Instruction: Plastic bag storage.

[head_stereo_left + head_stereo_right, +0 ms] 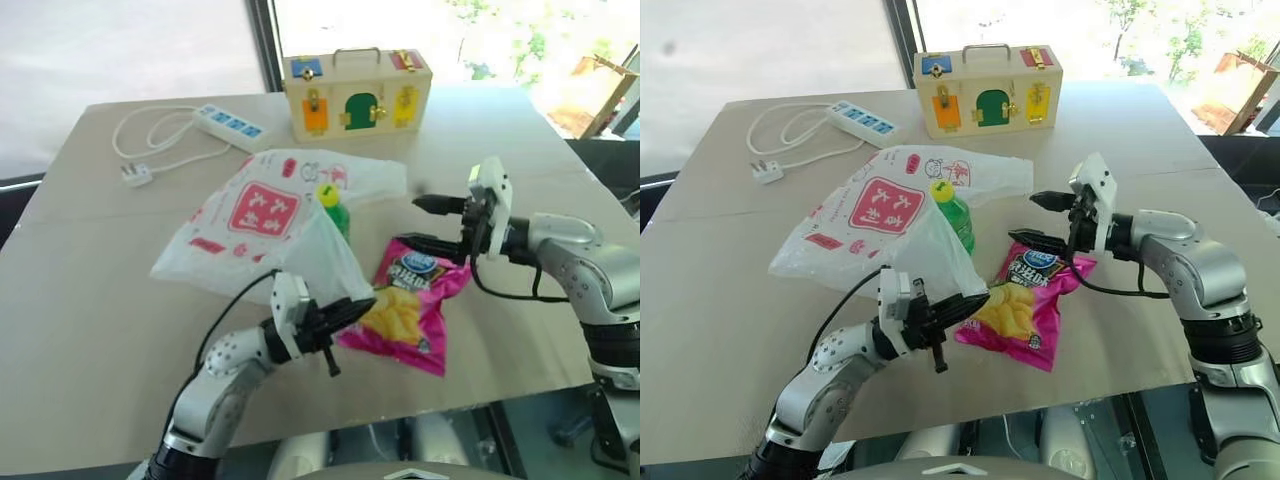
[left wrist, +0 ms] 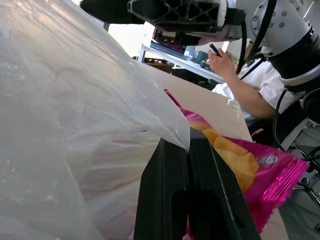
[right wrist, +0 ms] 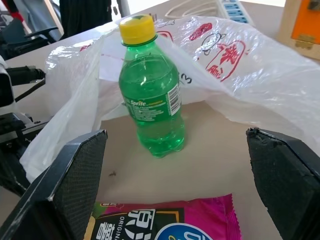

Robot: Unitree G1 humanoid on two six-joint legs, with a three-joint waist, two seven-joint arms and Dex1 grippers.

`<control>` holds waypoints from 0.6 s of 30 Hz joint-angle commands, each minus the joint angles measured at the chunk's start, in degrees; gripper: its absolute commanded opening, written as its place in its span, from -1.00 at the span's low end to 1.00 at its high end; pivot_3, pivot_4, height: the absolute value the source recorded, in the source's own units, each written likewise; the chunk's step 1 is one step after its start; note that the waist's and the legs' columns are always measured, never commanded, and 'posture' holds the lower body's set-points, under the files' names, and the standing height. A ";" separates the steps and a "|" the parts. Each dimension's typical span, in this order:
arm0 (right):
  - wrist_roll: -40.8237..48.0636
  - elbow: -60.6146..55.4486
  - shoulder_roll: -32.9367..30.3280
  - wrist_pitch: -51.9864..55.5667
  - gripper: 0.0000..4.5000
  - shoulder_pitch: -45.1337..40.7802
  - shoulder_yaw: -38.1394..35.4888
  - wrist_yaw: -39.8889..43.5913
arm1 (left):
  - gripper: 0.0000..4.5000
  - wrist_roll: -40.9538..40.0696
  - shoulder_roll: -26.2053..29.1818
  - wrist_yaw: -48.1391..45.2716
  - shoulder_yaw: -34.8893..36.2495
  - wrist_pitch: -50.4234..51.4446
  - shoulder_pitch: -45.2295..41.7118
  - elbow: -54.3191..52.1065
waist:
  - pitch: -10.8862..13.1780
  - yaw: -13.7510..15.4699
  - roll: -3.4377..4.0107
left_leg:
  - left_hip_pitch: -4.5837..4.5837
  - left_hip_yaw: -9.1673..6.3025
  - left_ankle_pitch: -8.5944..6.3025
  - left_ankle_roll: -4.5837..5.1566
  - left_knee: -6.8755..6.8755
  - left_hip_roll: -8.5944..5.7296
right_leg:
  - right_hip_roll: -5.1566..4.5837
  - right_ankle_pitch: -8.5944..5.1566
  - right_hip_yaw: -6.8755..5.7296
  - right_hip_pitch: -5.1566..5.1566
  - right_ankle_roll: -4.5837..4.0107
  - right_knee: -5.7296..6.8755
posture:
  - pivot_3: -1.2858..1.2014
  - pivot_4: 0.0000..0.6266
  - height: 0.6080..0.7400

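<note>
The left gripper (image 1: 345,312) pinched the light, limp, probably slippery plastic bag (image 1: 265,225) at its edge; the right gripper (image 1: 432,222) stood open.

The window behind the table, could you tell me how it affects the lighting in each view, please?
Left eye view: the window is blown out white. Left wrist view: backlight glows through the bag. Right wrist view: even light, highlights on the bottle.

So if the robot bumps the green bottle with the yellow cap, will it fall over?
Probably, yes. The green bottle stands upright, tall and narrow on a small base, so a bump up high would likely tip it. Its round body would then likely roll across the table. It looks mostly full, so a gentle low nudge might only slide it.
</note>
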 commanded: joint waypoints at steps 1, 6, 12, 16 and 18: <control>-1.04 -0.78 1.42 0.10 1.00 -3.78 0.94 -1.41 | -0.98 -4.53 0.13 -0.59 3.20 1.43 0.71 -1.78 | 0.00 -0.09 0.00 | 0.00 -0.01 0.00 0.00 0.00 -0.02 | 0.01 0.00 0.09 -0.06 0.00 0.04 | 0.03 -0.52 1.00; -6.47 2.81 5.73 -2.32 1.00 -8.91 6.94 -2.14 | -0.98 -13.23 0.08 0.79 10.38 3.44 4.99 -5.62 | 0.00 -0.13 -0.01 | 0.01 -0.83 0.01 -0.02 -0.02 -0.45 | 0.07 0.00 0.37 -0.25 0.00 0.13 | 0.03 -0.52 1.00; -9.51 7.36 11.25 -4.11 1.00 -13.90 10.32 -1.27 | -0.98 -19.87 -0.56 5.20 18.09 4.04 10.53 -10.81 | 0.01 -0.05 -0.05 | -0.03 -1.51 0.05 -0.11 -0.12 -0.91 | 0.08 0.01 0.91 -0.74 0.00 0.33 | 0.03 -0.52 1.00; -11.36 11.20 14.83 -3.39 1.00 -18.00 12.55 -1.02 | -0.98 -19.53 -1.32 7.37 19.23 2.91 13.11 -13.30 | 0.00 -0.11 -0.07 | -0.03 -1.55 0.05 -0.12 -0.14 -1.05 | 0.02 0.01 0.98 -0.78 0.00 0.33 | 0.03 -0.52 1.00; -12.08 12.58 15.81 -2.81 1.00 -19.51 13.46 -0.35 | -0.98 -19.20 -1.60 8.05 19.01 2.70 13.07 -13.76 | 0.00 -0.08 -0.07 | -0.03 -1.59 0.05 -0.12 -0.15 -1.09 | 0.02 0.01 0.99 -0.81 0.00 0.36 | 0.03 -0.52 1.00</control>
